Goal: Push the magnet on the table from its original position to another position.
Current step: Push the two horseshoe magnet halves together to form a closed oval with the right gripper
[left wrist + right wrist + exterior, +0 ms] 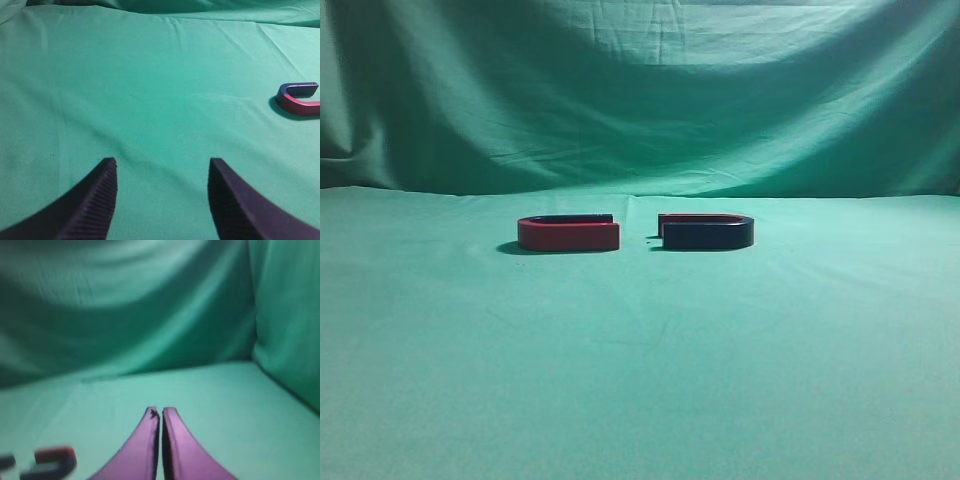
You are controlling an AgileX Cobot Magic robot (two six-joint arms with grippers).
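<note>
- Magnet [706, 233] resting untouched mid-table [640, 380], toward the back edge (red twin [568, 235] just beside).
- Right gripper [160, 415] pressed closed, empty, probably for pushing.
- Left gripper [162, 165] partly open, empty.

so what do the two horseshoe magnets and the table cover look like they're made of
The magnet with the dark side looks like painted metal or hard plastic: smooth navy-black face with a faint sheen and a thin red strip behind. I cannot tell which. The red magnet looks the same, coated in satin red. The table cover is matte green woven cloth, shown by soft creases and no glare.
</note>
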